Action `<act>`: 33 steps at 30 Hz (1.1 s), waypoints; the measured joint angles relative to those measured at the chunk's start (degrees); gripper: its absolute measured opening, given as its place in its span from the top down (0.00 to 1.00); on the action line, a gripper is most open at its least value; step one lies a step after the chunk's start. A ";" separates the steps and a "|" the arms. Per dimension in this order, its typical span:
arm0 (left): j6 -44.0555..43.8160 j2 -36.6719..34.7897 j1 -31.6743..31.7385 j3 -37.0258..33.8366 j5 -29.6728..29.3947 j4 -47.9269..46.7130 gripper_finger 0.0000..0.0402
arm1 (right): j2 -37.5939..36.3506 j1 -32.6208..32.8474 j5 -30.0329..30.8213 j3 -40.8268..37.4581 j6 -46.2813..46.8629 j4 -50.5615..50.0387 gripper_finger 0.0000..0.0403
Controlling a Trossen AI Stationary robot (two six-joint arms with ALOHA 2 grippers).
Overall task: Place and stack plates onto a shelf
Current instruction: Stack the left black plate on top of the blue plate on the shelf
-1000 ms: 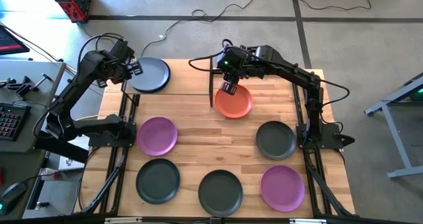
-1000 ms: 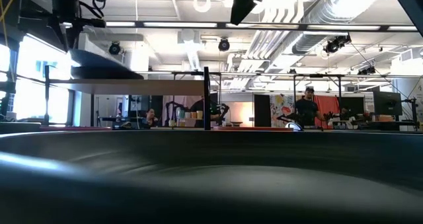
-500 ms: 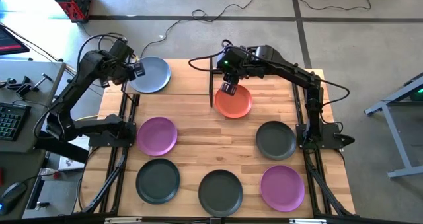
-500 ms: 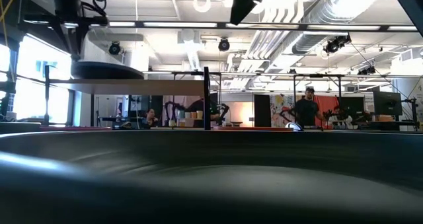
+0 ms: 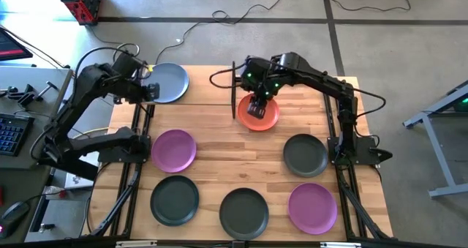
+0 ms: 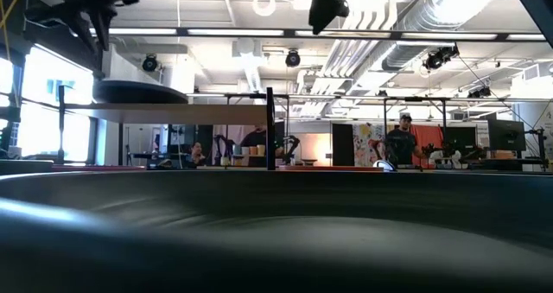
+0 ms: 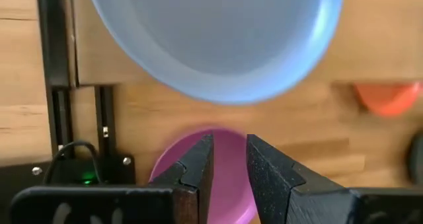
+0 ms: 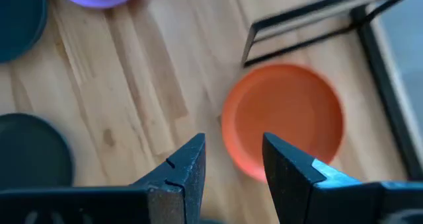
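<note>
The light blue plate [image 5: 167,82] [image 7: 211,32] lies flat on the shelf [image 5: 197,94], a light-wood panel at the table's far left; in the low view it shows dark [image 6: 138,92]. My left gripper [image 5: 151,91] [image 7: 230,161] hovers open just off the plate's near-left rim, holding nothing. The orange plate [image 5: 258,113] [image 8: 284,118] rests on the tabletop beside the shelf's black post [image 5: 235,94]. My right gripper [image 5: 257,104] [image 8: 234,161] hangs open above the orange plate's edge, fingers pointing steeply down, clear of it.
On the tabletop lie a purple plate [image 5: 174,149], dark grey plates [image 5: 175,200] [image 5: 244,212] [image 5: 306,154] and another purple plate [image 5: 312,208]. Bare wood shows in the middle of the table. A dark plate fills the low view's foreground [image 6: 276,232].
The light blue plate, tilted on the shelf a second ago, now lies flat there. My left gripper has let go of it, drawn back toward the table's near-left and rolled. My right gripper has tipped above the orange plate while shifting toward the table's near side.
</note>
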 joint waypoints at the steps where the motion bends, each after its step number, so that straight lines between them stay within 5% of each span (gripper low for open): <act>1: 0.32 -0.41 -1.37 0.00 -0.01 -0.43 0.81 | 0.02 0.41 -0.17 -0.78 1.42 -0.14 0.69; 18: -1.25 -2.51 -26.86 0.02 -0.19 0.06 0.81 | 0.11 12.41 -0.34 -21.36 27.19 9.07 0.69; 33: -1.28 -0.92 -43.38 0.02 -1.06 7.56 0.81 | 0.48 23.84 0.48 -22.21 35.65 22.74 0.69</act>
